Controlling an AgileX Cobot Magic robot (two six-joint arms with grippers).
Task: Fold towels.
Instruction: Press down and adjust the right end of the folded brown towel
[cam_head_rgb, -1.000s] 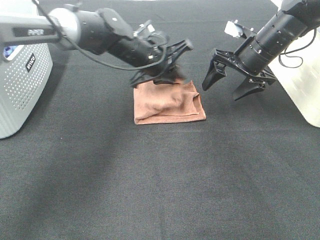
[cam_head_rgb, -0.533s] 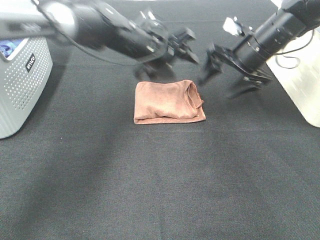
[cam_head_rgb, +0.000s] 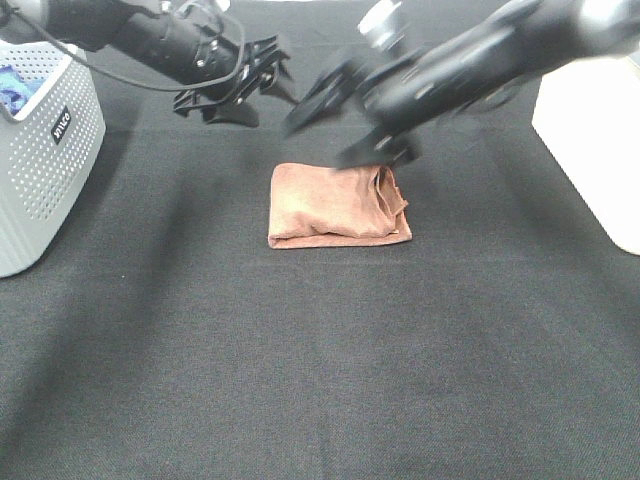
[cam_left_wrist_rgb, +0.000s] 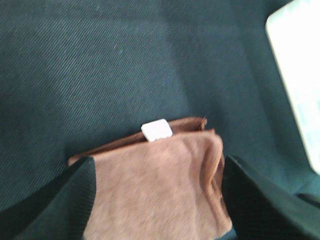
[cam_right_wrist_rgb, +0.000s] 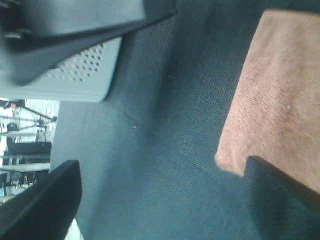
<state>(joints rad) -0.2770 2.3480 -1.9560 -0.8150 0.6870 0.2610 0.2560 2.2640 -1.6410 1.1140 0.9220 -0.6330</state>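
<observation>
Towel (cam_head_rgb: 338, 205) is laid folded mid-mat (cam_head_rgb: 320, 380), tag (cam_left_wrist_rgb: 156, 130) at its far edge, gripped by nothing. Right gripper (cam_head_rgb: 322, 138) is held just over that edge, fingers spread wide, empty; likely lined up for a grab. Left gripper (cam_head_rgb: 255, 95) is set farther back, partly open, empty, probably for clearance.

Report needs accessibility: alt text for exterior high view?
A folded reddish-brown towel lies on a black table, held by neither gripper. The left gripper hangs open beyond it to the left; the blurred right gripper hovers open over its far edge. A grey perforated basket stands far left.
</observation>
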